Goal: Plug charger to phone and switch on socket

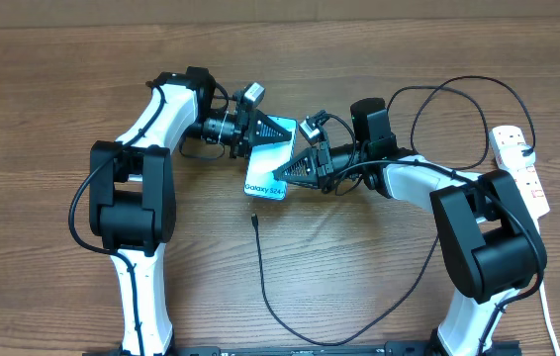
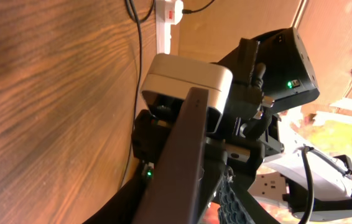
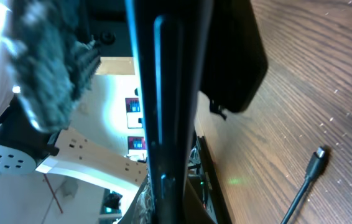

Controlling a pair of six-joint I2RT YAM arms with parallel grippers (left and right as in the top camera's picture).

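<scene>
- The left pincer [image 1: 263, 133] is closing on one end of the phone [image 1: 268, 166], which shows edge-on between its pads in the left wrist view.
- The right pincer [image 1: 297, 170] clamps the opposite end, by the "Galaxy S24" lettering.
- The charger [image 1: 254, 222] has its tip lying free just beside the right pincer, apart from the phone.
- The socket [image 1: 522, 168] sits well away from both pincers, behind the right arm.

Teal phone [image 1: 268, 164], black charger [image 1: 259, 259], white socket [image 1: 522, 164]

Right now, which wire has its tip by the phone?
The black charger; its tip lies just below the phone. The white cord runs far right.
</scene>
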